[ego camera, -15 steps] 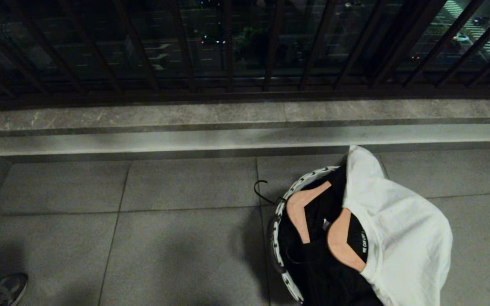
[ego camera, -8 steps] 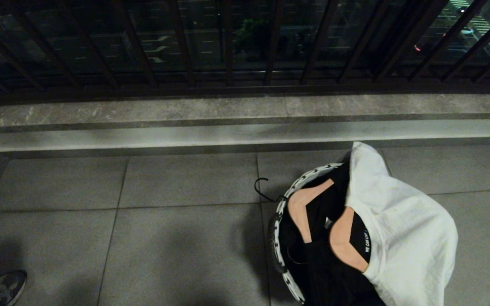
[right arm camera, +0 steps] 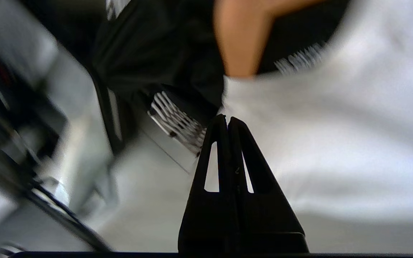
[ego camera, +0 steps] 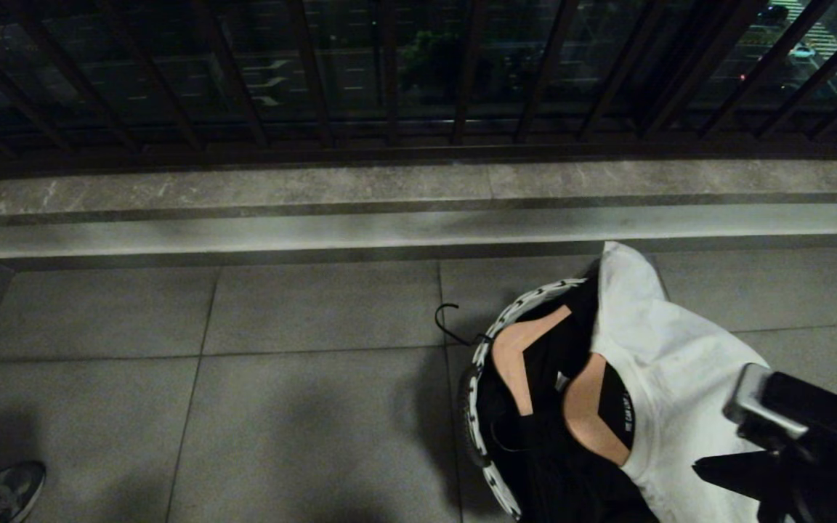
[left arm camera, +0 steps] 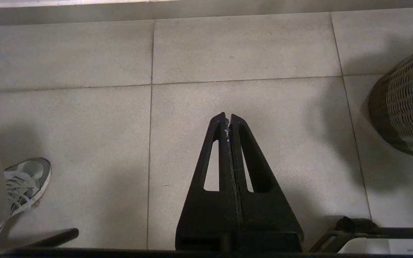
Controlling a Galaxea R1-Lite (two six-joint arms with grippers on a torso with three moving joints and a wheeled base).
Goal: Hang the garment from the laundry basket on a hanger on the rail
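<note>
The right claw (right arm camera: 227,120), pinched shut and empty, hovers over the draped white cotton garment (ego camera: 680,378), on the round white speckled laundry basket's (ego camera: 513,316) right side; the left claw (left arm camera: 227,117), also shut, is farther.

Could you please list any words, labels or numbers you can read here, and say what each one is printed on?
White lettering on the black garment in the laundry basket: too small to read.
White label at the edge of the left wrist view: print too small to read.
No other text is visible.
</note>
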